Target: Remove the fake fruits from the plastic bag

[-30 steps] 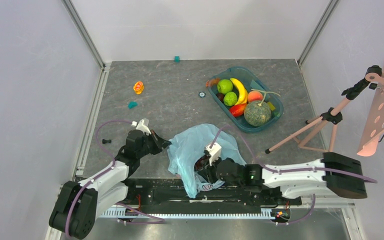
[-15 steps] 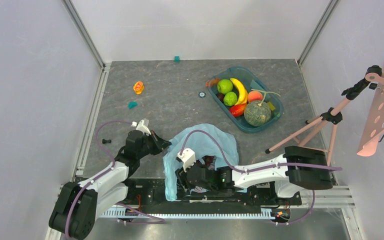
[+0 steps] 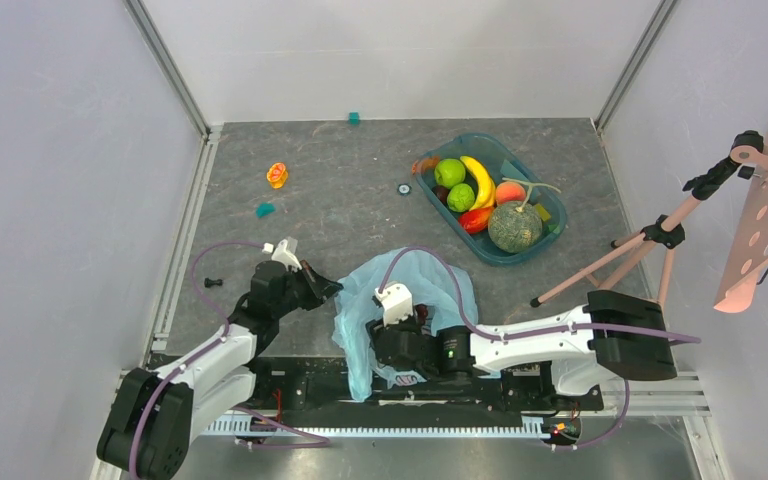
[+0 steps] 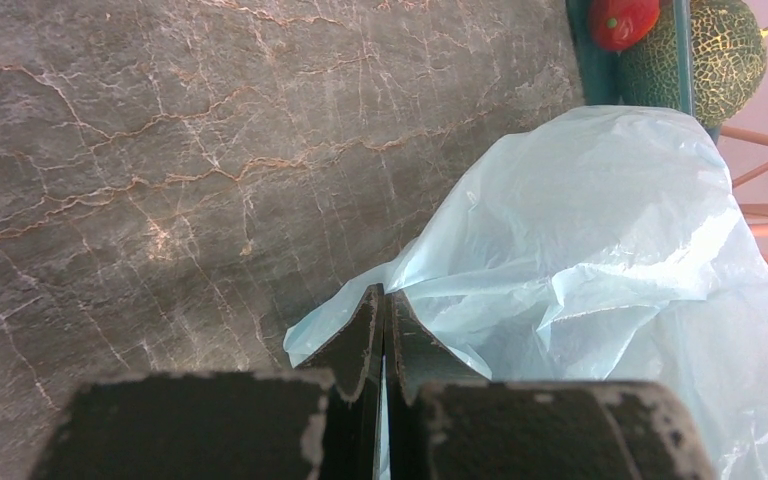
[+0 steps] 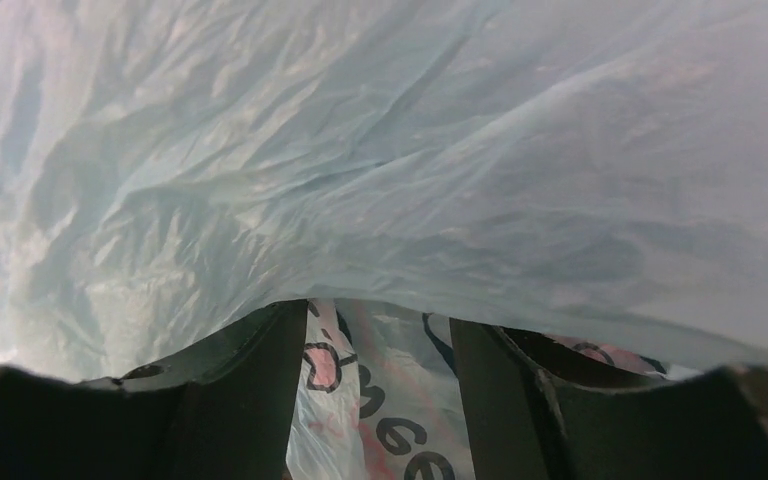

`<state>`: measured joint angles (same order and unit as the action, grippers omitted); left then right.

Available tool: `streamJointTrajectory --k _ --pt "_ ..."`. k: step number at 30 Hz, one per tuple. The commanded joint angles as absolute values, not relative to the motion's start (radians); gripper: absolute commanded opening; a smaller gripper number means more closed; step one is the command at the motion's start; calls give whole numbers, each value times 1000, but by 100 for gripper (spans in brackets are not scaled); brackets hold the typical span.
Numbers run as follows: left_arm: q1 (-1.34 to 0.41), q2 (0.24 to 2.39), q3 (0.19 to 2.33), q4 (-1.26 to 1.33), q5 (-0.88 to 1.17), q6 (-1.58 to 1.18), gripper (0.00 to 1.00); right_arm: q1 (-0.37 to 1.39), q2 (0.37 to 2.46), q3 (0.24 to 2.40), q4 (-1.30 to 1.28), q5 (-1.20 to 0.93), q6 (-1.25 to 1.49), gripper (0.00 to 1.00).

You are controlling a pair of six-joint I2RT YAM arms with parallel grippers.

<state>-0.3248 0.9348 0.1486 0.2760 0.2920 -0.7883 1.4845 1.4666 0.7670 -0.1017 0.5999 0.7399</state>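
The plastic bag, thin crinkled pale-blue film, lies heaped at the near edge of the grey veined bench. The left claw is clenched on a fold of the bag's rim. The right claw sits inside the bag, jaws apart, with printed film slack across the gap and nothing gripped. The netted round melon, smooth green apple and peach rest in the rigid teal tray, well apart from both claws.
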Motion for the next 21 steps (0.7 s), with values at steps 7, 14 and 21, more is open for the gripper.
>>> streamJointTrajectory --k 7,14,21 --pt "-327 916 155 277 313 -806 2 1439 1435 773 -135 624 838 55" --pt "-326 923 156 277 310 -807 2 1433 1397 717 -98 618 850 47" --pt "-326 939 163 283 311 -808 2 1425 1381 686 -92 607 853 44"
